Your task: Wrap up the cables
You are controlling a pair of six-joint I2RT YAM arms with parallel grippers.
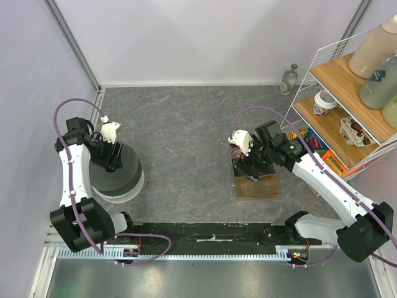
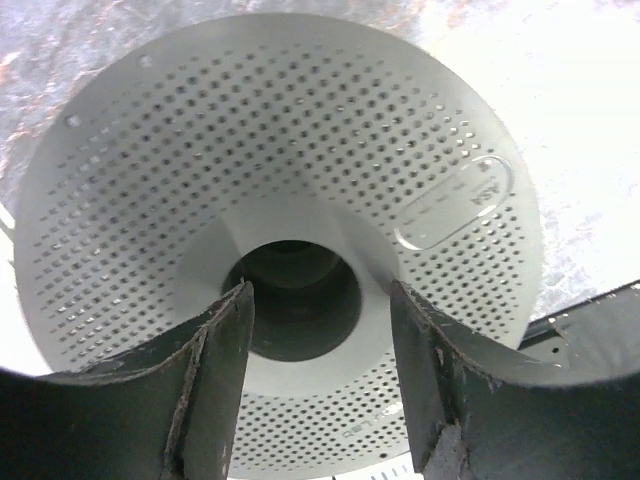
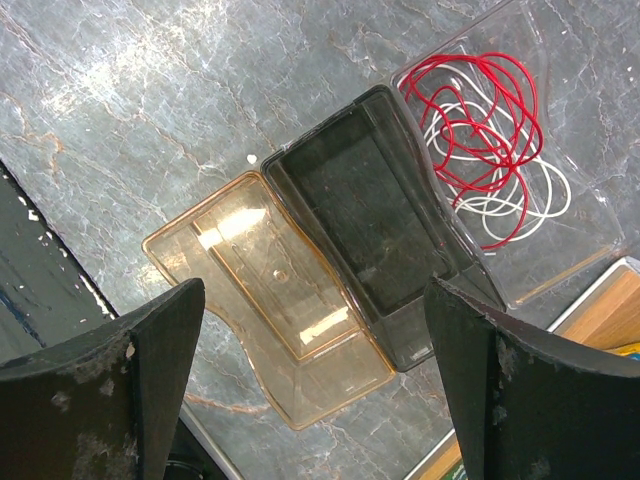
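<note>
The cables, a thin red wire (image 3: 462,125) tangled with a white one, lie coiled in a clear tray (image 3: 585,215) at the upper right of the right wrist view. Beside that tray lie a dark box (image 3: 365,225) and an amber open tray. My right gripper (image 3: 315,290) hovers above them, open wide, with nothing between its fingers. My left gripper (image 2: 320,295) is open over the centre hole of a grey perforated round spool (image 2: 300,120). From above, the left gripper (image 1: 111,162) sits on the spool (image 1: 121,180) and the right gripper (image 1: 245,166) over the box (image 1: 257,186).
A wire shelf (image 1: 310,102) with bottles, a cup and packets stands at the right edge. A small glass bottle (image 1: 288,79) stands by the back wall. A black strip (image 1: 211,233) runs along the near edge between the arm bases.
</note>
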